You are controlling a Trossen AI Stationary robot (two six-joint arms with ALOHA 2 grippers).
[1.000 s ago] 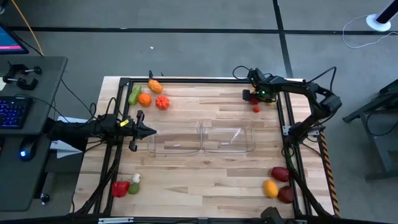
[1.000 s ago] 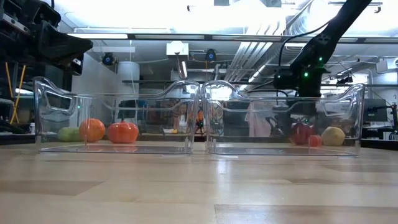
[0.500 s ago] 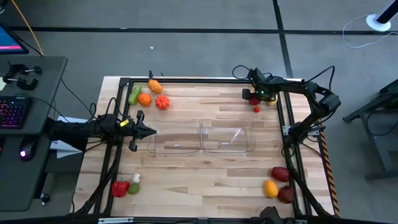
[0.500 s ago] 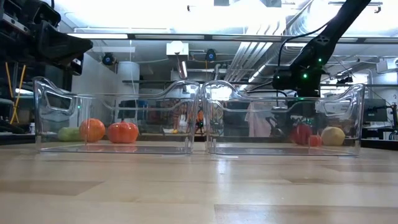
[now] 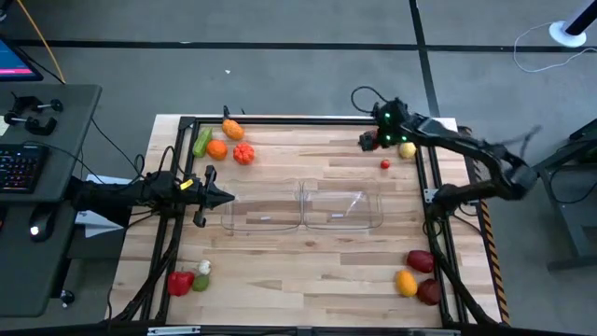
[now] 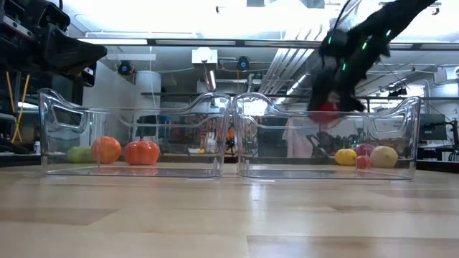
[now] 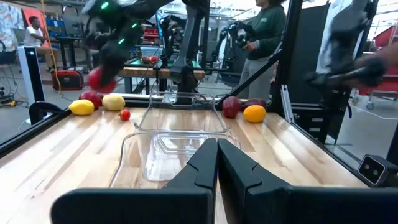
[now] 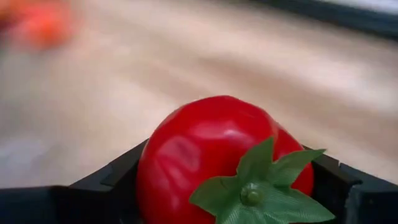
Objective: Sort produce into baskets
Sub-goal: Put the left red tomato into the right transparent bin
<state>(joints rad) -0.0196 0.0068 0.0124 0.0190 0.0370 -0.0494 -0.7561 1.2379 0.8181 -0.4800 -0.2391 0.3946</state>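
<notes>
My right gripper [image 5: 369,142] is shut on a red toy tomato [image 8: 217,162] with a green leafy cap, held in the air over the table's far right part; it also shows in the low view [image 6: 325,113]. My left gripper [image 5: 224,197] is shut and empty, level, just left of the left clear tub [image 5: 263,207]. The right clear tub [image 5: 343,207] stands against the left one. A yellow fruit [image 5: 408,149] and a small red one [image 5: 384,164] lie on the table near my right gripper. My right gripper pinches the tomato between its two fingers [image 8: 106,183], one on each of its sides [image 8: 149,168]. The green cap [image 8: 255,186] faces back toward the wrist. The tomato is lifted clear of the table.
Green, orange and red-orange pieces [image 5: 224,143] lie at the far left. A red pepper [image 5: 180,282] with a white and a green piece lies at the near left. Maroon, yellow-orange and red pieces [image 5: 416,276] lie at the near right. People stand beyond the table.
My right gripper has risen fast from the table with the tomato and gone a little toward the table's left edge. The tomato is now lifted clear. The yellow fruit it stood over has come into view.
</notes>
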